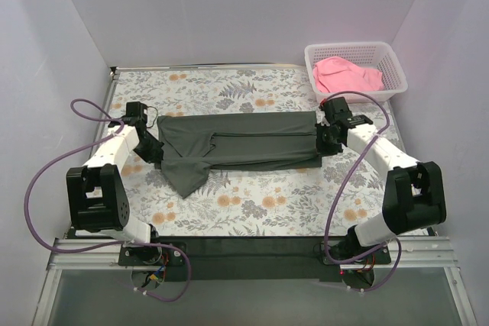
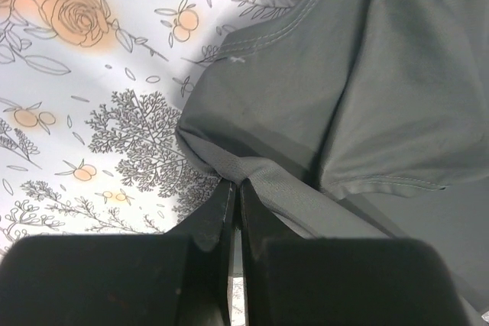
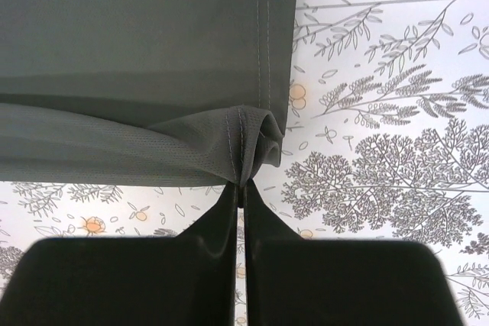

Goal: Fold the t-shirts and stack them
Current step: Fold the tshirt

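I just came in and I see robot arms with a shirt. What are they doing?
Two robot arms are folding a dark grey shirt on the flowery table. The left hand pinches the cloth at one end and the right hand pinches the hemmed edge at the other, so the shirt lies stretched between them as a long band. One flap sticks out near the left arm. A pink shirt lies crumpled in the white basket at the far right corner, not folded yet.

No lettering, label, brand mark, number or sign is legible on anything in the overhead view or either of the wrist views.
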{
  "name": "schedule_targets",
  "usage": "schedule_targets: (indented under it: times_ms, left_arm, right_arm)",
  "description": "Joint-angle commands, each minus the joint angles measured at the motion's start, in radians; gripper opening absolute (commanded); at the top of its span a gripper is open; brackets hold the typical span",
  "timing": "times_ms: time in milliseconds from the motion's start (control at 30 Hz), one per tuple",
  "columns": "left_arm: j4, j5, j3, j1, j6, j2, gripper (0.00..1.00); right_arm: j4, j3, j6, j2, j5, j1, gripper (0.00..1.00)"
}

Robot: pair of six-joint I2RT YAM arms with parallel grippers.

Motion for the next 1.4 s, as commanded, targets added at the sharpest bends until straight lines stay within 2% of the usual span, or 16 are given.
schedule_targets:
  times_ms: [0, 400, 900, 1100, 1367]
  left_arm:
    - [0.012, 0.007, 0.041, 0.011, 0.019, 0.001, 0.0]
    - [0.038, 0.007, 0.024, 0.027, 0.03, 0.032, 0.0]
    - [0.075, 0.011, 0.037, 0.034, 0.021, 0.078, 0.0]
    - [0.103, 0.028, 0.031, 0.034, 0.024, 0.092, 0.11]
    - [0.129, 0.034, 0.038, 0.034, 0.022, 0.031, 0.43]
  right_arm:
    - [-0.015, 0.074, -0.022, 0.018, 0.017, -0.01, 0.01]
    - [-0.013, 0.173, -0.03, 0.1, 0.031, -0.008, 0.01]
    - [-0.004, 0.203, -0.022, 0.199, 0.05, -0.013, 0.01]
    - [0.022, 0.183, -0.011, 0.222, 0.054, -0.013, 0.07]
    - [0.079, 0.182, 0.015, 0.195, 0.06, -0.013, 0.33]
